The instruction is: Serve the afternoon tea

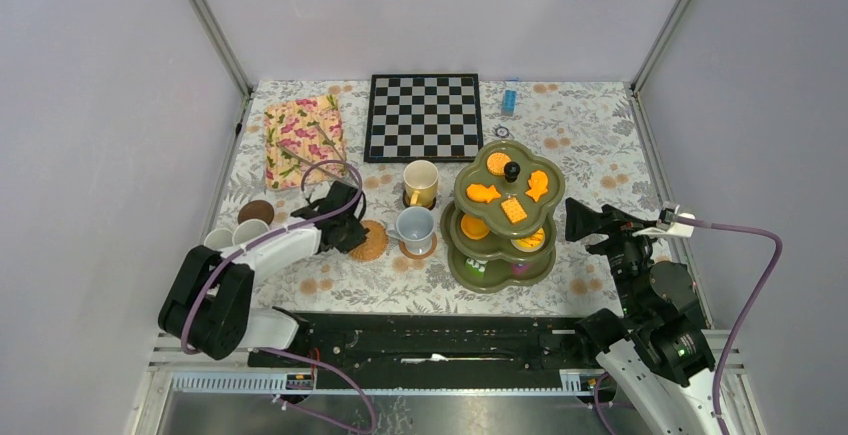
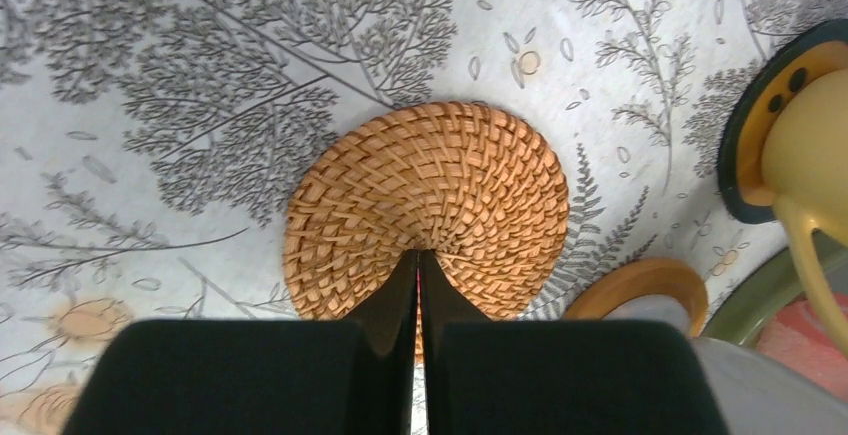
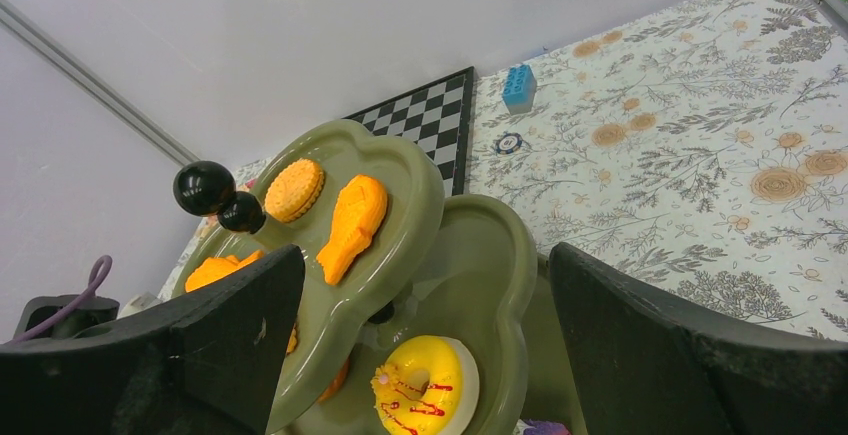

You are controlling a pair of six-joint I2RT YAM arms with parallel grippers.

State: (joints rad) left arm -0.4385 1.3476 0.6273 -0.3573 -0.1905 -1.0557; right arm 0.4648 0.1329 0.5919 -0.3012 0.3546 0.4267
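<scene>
The olive-green three-tier stand (image 1: 500,280) with a black knob (image 1: 511,170) carries orange biscuits (image 1: 513,209) right of centre. My right gripper (image 1: 580,221) hangs open just right of it; in the right wrist view its fingers (image 3: 230,335) flank the stand (image 3: 400,195) and a yellow doughnut (image 3: 425,383). My left gripper (image 1: 348,227) is shut with its tips (image 2: 418,255) over a woven coaster (image 2: 430,185), which lies flat. A cream-yellow mug (image 1: 421,181) and a pale blue mug (image 1: 414,227) stand on coasters. Two white mugs (image 1: 235,235) sit at the left.
A chessboard (image 1: 423,116) and a floral cloth (image 1: 304,138) lie at the back. A blue brick (image 1: 509,98) and a small ring (image 1: 501,131) are behind the stand. A dark brown coaster (image 1: 256,212) lies near the white mugs. Walls close in on three sides.
</scene>
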